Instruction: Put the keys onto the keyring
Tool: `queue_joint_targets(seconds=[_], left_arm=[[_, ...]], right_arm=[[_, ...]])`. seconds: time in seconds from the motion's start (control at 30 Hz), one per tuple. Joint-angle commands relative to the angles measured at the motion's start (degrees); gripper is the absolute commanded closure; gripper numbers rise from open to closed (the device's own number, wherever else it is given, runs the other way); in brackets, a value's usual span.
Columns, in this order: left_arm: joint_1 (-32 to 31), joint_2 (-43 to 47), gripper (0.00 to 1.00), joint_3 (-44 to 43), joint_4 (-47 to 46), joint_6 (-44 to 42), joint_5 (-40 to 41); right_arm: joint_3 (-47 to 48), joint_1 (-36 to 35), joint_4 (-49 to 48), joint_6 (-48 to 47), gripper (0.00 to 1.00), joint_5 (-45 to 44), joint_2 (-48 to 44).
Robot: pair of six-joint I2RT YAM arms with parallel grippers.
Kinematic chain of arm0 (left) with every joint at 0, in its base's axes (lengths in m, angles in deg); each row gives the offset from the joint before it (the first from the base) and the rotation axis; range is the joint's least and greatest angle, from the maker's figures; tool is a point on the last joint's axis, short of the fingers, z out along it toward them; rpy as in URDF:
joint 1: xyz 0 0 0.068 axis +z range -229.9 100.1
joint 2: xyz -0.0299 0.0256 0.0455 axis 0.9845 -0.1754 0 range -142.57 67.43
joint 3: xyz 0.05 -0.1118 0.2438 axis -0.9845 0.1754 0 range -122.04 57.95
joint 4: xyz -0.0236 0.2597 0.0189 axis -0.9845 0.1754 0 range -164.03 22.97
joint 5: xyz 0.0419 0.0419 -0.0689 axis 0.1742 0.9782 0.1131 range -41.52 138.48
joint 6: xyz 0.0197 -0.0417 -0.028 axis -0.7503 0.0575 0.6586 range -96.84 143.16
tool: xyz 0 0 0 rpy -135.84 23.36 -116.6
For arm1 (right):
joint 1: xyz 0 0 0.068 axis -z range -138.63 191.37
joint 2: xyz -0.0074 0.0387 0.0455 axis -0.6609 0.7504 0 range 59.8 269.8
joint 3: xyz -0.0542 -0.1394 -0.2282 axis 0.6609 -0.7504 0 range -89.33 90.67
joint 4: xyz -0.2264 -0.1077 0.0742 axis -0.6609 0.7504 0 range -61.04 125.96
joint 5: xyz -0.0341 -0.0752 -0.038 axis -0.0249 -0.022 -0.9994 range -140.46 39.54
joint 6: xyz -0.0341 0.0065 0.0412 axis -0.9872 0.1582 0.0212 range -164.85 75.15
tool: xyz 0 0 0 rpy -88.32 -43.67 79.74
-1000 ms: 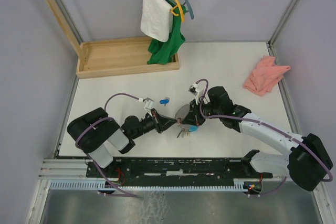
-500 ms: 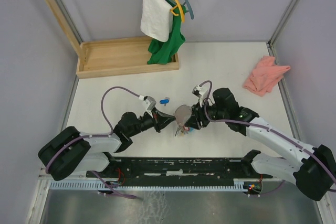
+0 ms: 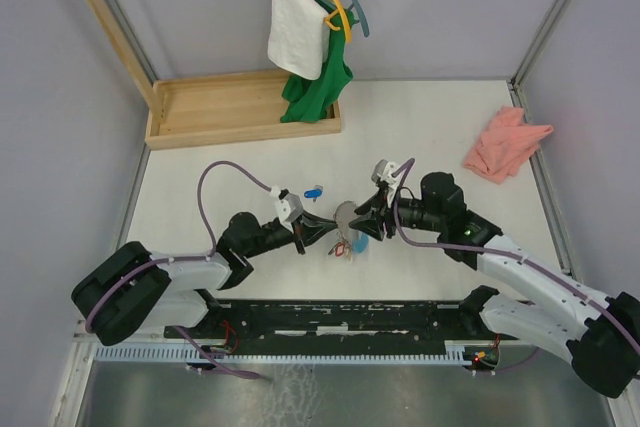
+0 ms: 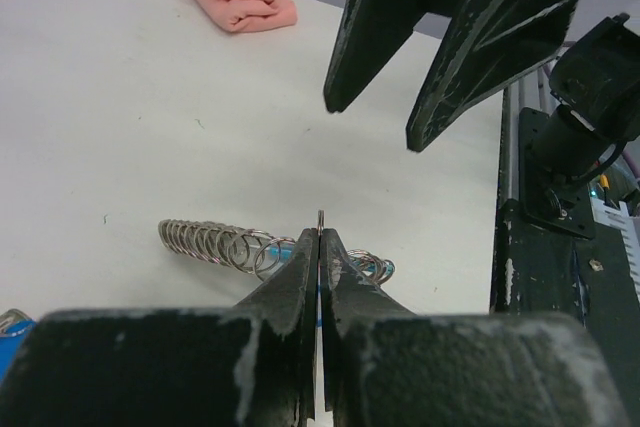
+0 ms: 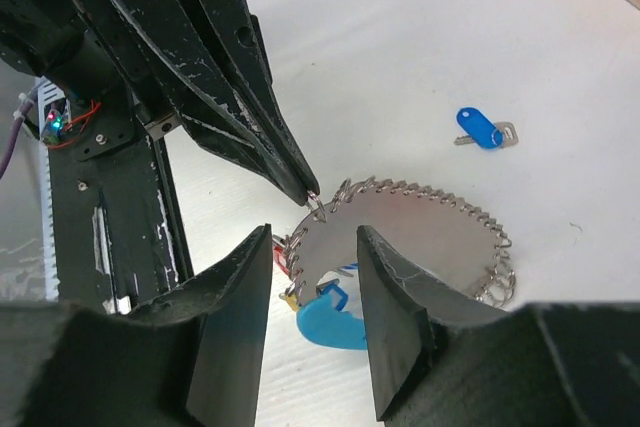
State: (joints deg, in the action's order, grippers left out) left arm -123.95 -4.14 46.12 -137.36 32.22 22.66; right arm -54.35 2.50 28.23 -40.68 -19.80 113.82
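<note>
Change: right gripper (image 5: 312, 239) has released and backed off, jaws spread | left gripper (image 4: 319, 239) pinching silver linked-ring keyring (image 4: 215, 242) | blue-headed metal key (image 5: 480, 130) loose at ten o'clock | threading not finished

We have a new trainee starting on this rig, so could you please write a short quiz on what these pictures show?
1. True or false: the blue key lies on the table, apart from the keyring.
2. What is the left gripper pinching?
3. The right gripper is: A) open, holding nothing; B) shut on the blue key; C) shut on the keyring.

Key: 1 true. 2 a small ring at the keyring's edge. 3 A.
</note>
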Motion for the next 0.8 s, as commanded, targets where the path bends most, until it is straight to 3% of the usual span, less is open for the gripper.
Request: queue_joint_targets(seconds=[0.0, 0.23, 0.77], left_arm=[[0.2, -0.2, 0.97, 0.1, -10.1, -6.4, -3.2], [0.3, 0.9, 0.97, 0.9, -12.0, -10.2, -6.0], [0.2, 4.0, 0.97, 2.1, -12.4, -11.7, -7.6]], right_arm=[[-1.0, 0.2, -10.7, -4.3, 0.54, 6.2, 3.2], [-1.5, 0.2, -12.6, -12.1, 0.56, 10.6, 7.5], [-3.1, 0.3, -15.4, -15.6, 0.64, 16.6, 9.6]])
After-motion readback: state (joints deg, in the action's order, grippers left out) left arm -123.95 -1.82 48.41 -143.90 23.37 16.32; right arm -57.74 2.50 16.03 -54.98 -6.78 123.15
